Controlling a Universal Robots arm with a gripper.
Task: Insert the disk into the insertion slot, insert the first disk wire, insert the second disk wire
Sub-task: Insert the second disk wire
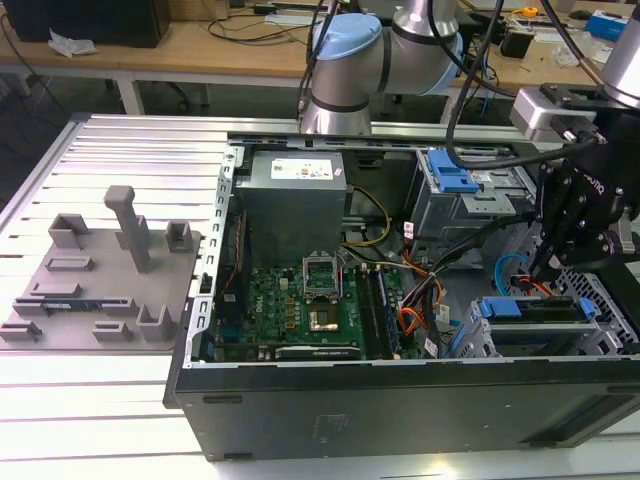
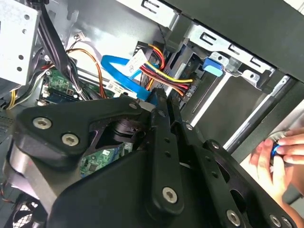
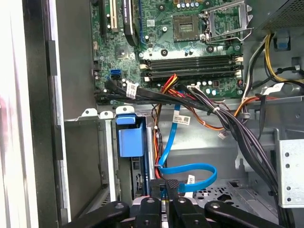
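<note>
Gripper (image 3: 167,202): fingers clamped on the blue cable's (image 3: 187,173) black connector, low inside the case.
Disk (image 1: 530,309): seated in the insertion slot (image 1: 610,335), near corner, exterior view's right.
Hand (image 2: 280,156): outside the case.

Pincer (image 3: 168,202) base cut by first wrist view's edge; person's hand (image 2: 280,159) partly cropped, blurred

Almost no text, number or sign is legible. The power supply label (image 1: 297,170), upper centre of the exterior view, carries print too small to resolve. White tags on the blue data cable (image 3: 182,119), centre of the first wrist view, show barcode-like marks only. Faint lettering on the tool (image 1: 578,215) housing can be made out as part of the Robotiq logo.
</note>
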